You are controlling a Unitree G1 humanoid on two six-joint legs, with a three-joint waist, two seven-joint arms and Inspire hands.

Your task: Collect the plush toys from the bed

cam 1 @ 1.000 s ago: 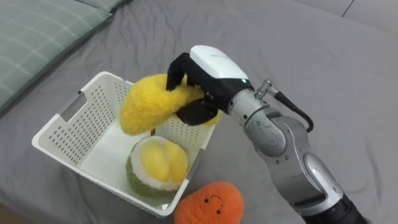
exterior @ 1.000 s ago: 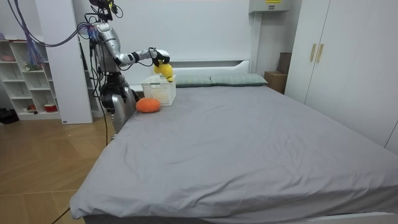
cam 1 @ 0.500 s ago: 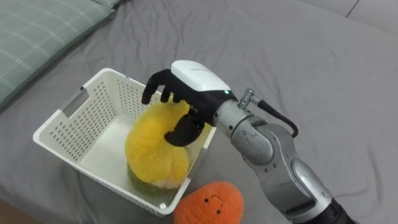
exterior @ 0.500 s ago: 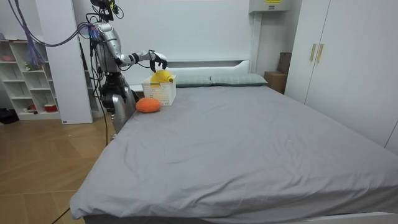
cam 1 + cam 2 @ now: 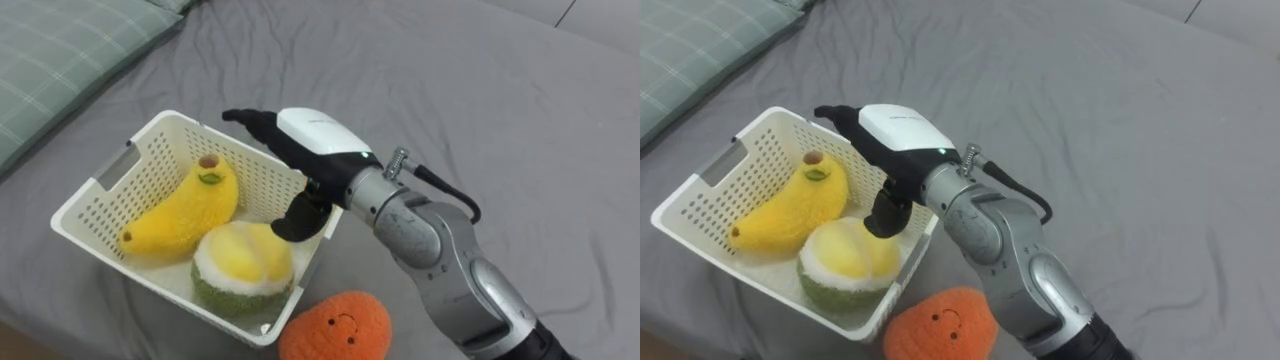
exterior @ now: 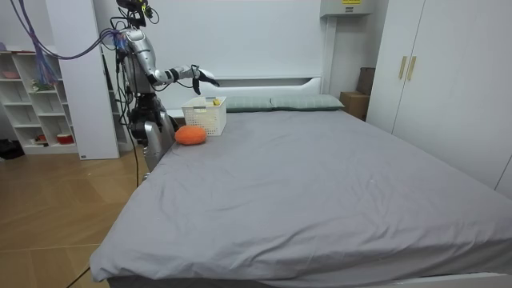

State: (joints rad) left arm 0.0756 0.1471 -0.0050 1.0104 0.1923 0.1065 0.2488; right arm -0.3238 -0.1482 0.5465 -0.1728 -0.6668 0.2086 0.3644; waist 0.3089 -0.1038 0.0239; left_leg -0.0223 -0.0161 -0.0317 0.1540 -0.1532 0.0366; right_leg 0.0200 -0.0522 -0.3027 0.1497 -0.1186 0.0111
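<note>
A white perforated basket [image 5: 110, 195] [image 5: 710, 185] [image 6: 204, 114] stands on the grey bed. In it lie a yellow plush banana [image 5: 185, 210] [image 5: 790, 212] and a round green-and-yellow plush fruit [image 5: 243, 262] [image 5: 847, 260]. An orange plush toy with a smiling face [image 5: 338, 328] [image 5: 937, 327] [image 6: 190, 134] rests on the bed by the basket's near corner. My right hand [image 5: 300, 140] [image 5: 885, 130] [image 6: 200, 76] hovers over the basket's right rim, open, fingers stretched out over the basket, holding nothing.
A green checked pillow [image 5: 60, 60] [image 5: 685, 50] lies at the upper left beyond the basket. Grey bedsheet [image 5: 500, 110] spreads wide to the right. In the room view I stand at the bed's head corner, beside white shelves [image 6: 36, 104].
My right hand has opened and let go of the plush banana, which dropped into the basket and now lies along its left side beside the round fruit.
</note>
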